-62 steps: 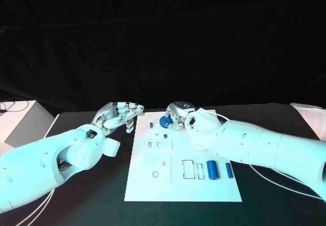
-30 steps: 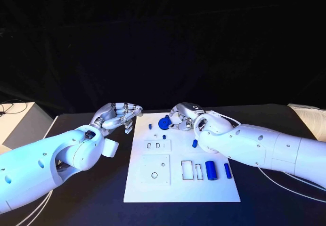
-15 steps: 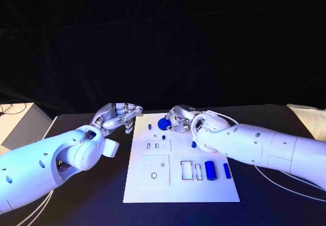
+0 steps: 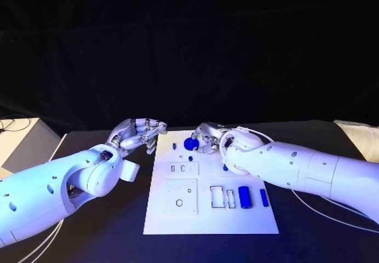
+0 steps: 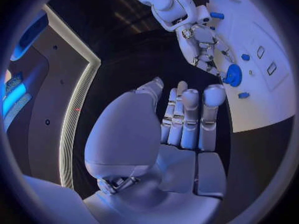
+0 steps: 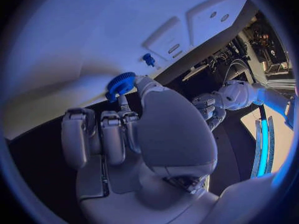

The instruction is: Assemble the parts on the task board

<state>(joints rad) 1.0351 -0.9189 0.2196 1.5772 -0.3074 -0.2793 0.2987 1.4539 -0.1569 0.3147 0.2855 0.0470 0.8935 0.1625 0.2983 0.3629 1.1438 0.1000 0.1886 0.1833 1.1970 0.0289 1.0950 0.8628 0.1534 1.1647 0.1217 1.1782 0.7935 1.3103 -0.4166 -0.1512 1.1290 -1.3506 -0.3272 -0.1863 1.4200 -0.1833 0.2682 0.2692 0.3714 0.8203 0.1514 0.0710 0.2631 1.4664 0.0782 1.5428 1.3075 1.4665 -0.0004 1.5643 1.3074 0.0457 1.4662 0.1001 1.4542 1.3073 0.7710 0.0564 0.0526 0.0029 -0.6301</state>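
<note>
The white task board (image 4: 207,219) lies in the middle of the table. At its far end is a blue gear (image 4: 190,143), and my right hand (image 4: 210,137) pinches it between the thumb and a finger. The right wrist view shows the gear (image 6: 120,83) at the fingertips, over the board's (image 6: 93,35) edge. My left hand (image 4: 142,133) hovers just off the board's far left corner, fingers curled in and holding nothing. A blue cylinder (image 4: 244,197) and a thinner blue pin (image 4: 263,198) lie at the board's right. Small blue pieces (image 4: 190,159) (image 4: 224,167) sit further back.
Rectangular slots (image 4: 217,197) and a raised square plate (image 4: 181,196) mark the board's middle. A pale box (image 4: 19,137) stands at the table's far left. White cables (image 4: 332,211) run beside my right arm.
My right hand has stayed at the blue gear, with its wrist shifting slightly. The gear is in about the same place. My left hand has not moved.
</note>
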